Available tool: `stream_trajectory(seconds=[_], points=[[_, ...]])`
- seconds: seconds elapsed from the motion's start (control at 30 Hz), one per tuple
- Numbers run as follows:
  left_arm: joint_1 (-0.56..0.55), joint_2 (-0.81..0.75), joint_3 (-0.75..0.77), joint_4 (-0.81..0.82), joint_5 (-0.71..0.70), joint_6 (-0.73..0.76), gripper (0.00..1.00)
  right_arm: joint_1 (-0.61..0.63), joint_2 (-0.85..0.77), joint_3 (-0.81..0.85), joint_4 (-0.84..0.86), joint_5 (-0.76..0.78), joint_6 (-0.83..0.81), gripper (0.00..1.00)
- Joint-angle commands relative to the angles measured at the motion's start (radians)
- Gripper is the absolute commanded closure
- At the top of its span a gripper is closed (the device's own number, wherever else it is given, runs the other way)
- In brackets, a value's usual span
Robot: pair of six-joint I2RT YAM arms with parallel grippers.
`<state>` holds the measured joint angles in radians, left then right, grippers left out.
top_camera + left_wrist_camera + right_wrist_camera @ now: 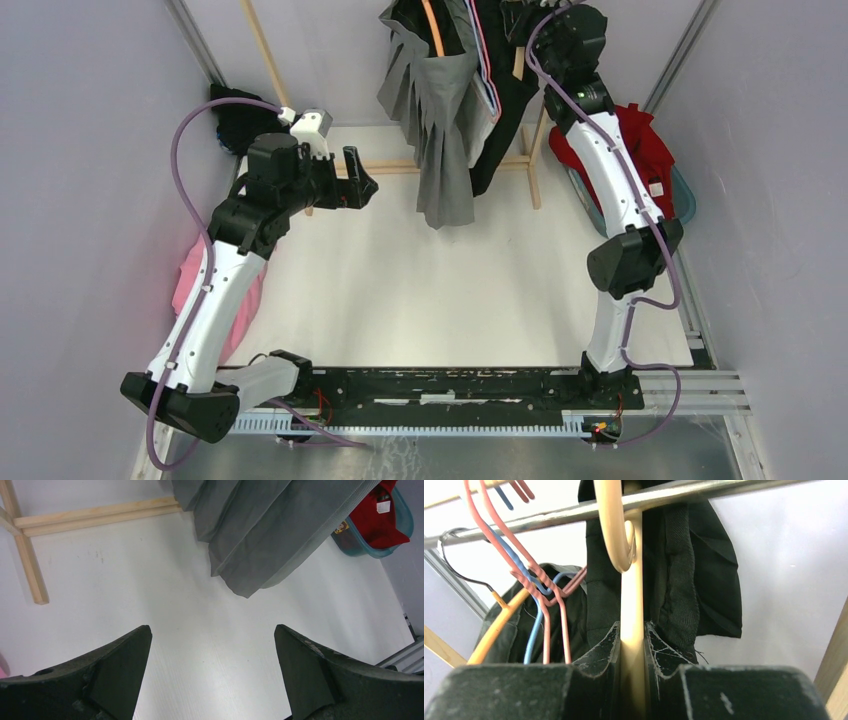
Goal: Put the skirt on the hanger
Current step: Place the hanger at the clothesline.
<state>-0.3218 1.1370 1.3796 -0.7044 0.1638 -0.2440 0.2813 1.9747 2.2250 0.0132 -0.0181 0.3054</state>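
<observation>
Our right fingers (599,652) are pinching the neck of the cream hanger (631,605), which is sitting right between them. Just above those fingers, the hanger's hook is curling over the metal rail (734,490), so it is looking hung up. A black cloth (704,580) is hanging right behind the fingers. Some thin hangers (541,587), pink, blue and orange, are dangling off to one side of them.

Our left fingers (112,667) are spread wide and are holding nothing. They are hovering over the white counter (165,600). The grey skirt (270,535) is hanging ahead of them and a little to the right, well apart from them.

We are thinking the job is nearly done. The skirt is hanging up by the rail, not lying on the counter, and the hook is on. But we cannot tell which hanger is carrying the grey skirt, because its top is hidden. What is looking left is for our right fingers to let go of the hanger and for us to check that the skirt hangs well.
</observation>
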Motion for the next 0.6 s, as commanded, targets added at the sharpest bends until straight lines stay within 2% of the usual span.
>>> stream_trajectory(seconds=[0.0, 0.07, 0.23, 0.37, 0.57], points=[[0.004, 0.004, 0.040, 0.027, -0.002, 0.014, 0.01, -0.005, 0.030, 0.181, 0.082, 0.002, 0.032, 0.99], [0.004, 0.003, 0.040, 0.029, 0.000, 0.013, 0.01, -0.006, 0.074, 0.263, 0.033, -0.011, 0.042, 0.99], [0.004, 0.003, 0.039, 0.029, -0.003, 0.015, 0.01, -0.011, 0.063, 0.214, 0.094, 0.001, 0.066, 0.99], [0.004, 0.004, 0.039, 0.031, 0.000, 0.013, 0.01, -0.016, 0.138, 0.362, -0.023, -0.016, 0.071, 0.99], [0.004, 0.004, 0.033, 0.037, 0.008, 0.008, 0.01, -0.024, 0.170, 0.411, -0.079, -0.032, 0.089, 0.99]])
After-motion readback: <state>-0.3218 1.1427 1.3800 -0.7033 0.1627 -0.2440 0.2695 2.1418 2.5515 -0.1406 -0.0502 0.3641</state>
